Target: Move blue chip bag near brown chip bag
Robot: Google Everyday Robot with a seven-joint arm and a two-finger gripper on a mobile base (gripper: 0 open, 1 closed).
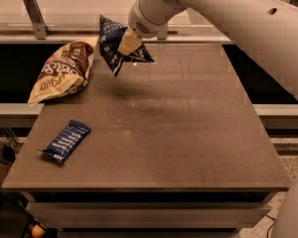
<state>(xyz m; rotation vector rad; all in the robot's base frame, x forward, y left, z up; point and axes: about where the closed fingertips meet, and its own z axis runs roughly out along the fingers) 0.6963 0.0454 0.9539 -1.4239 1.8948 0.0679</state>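
My gripper [127, 44] is shut on the blue chip bag [113, 43], a dark blue crinkly bag that hangs in the air above the far left part of the table. The brown chip bag [61, 72], puffy and brown and cream with white lettering, lies on the table's far left corner, just left of the held bag. A small gap separates the two bags. My white arm reaches in from the upper right.
A narrow blue bar wrapper [66, 141] lies near the table's front left. The brown table [188, 133] has a metal rail and a post [35, 15] behind its far edge. Dark gaps flank the table on both sides.
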